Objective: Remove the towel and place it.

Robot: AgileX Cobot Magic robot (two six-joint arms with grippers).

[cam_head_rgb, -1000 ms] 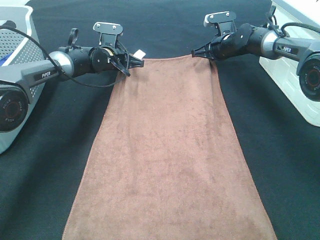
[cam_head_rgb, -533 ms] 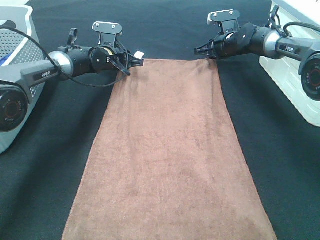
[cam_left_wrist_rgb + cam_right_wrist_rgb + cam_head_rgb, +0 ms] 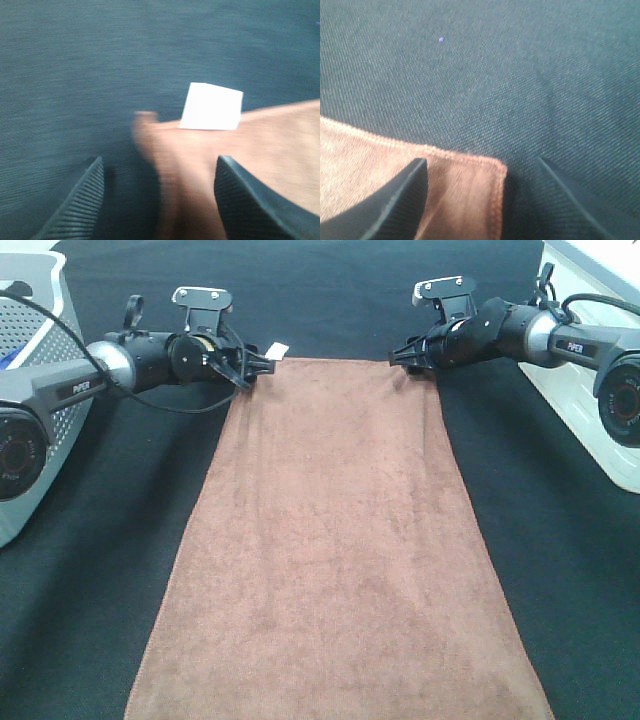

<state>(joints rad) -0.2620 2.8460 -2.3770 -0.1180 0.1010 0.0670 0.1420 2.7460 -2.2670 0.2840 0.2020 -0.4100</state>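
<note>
I read "PIPER" on the left arm (image 3: 72,386) and again on the right arm (image 3: 572,344), behind each one's jaws; the white tag (image 3: 211,106) ahead of my left jaws looks blank.

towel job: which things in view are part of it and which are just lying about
Part of the job:
- brown towel
- left tool, open
- right tool, open

Just lying about:
- perforated grey basket
- white unit
- black table covering

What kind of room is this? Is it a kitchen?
Probably not a kitchen: it looks like a robot lab bench. Two robot arms, left gripper and right gripper, work over a black table covering with one brown towel.
</note>
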